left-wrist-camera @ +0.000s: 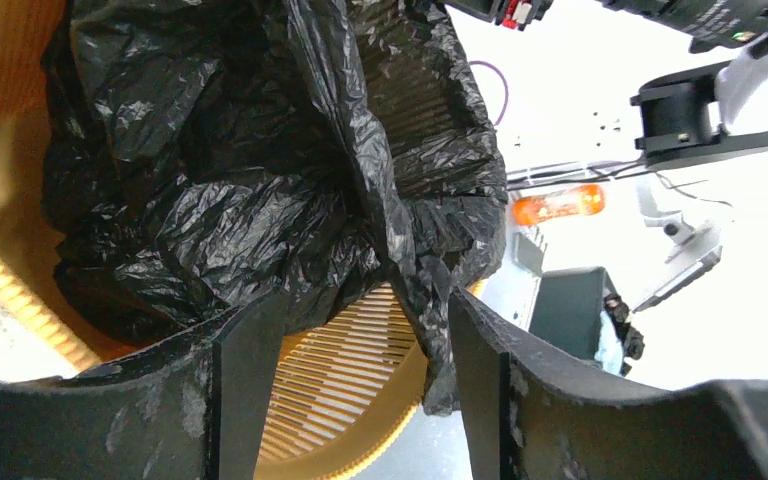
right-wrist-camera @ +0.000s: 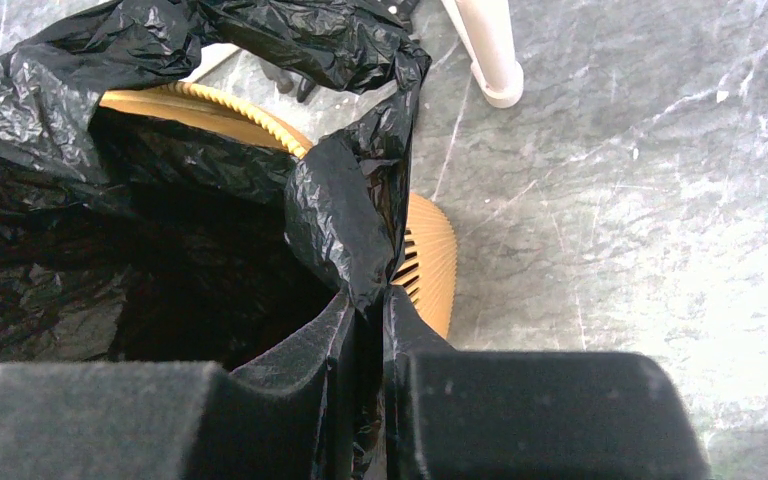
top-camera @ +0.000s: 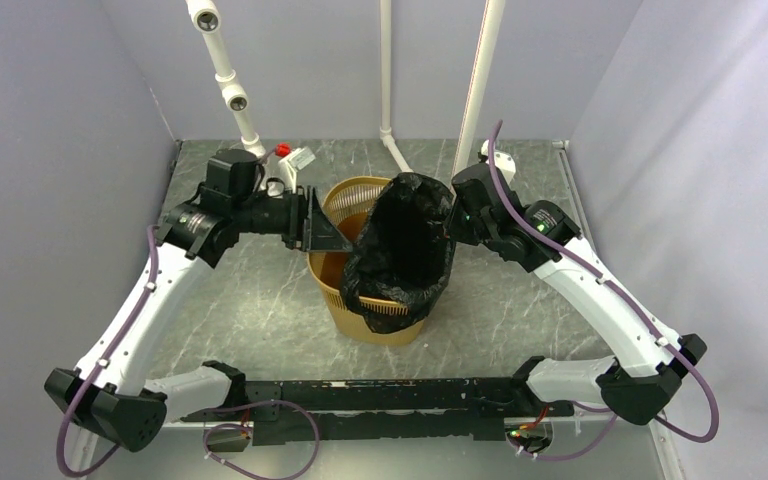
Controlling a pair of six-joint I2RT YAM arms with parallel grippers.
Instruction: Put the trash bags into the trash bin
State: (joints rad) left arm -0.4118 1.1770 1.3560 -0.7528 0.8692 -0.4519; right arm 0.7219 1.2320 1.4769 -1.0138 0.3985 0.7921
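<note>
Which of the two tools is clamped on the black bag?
The right tool: its jaws are shut on the edge of the bag, beside the bin. The left tool stands open, a bag fold hanging between its jaws.

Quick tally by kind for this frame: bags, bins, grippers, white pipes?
bag: 1
bin: 1
grippers: 2 (left gripper, right gripper)
white pipes: 3
total: 7
</note>
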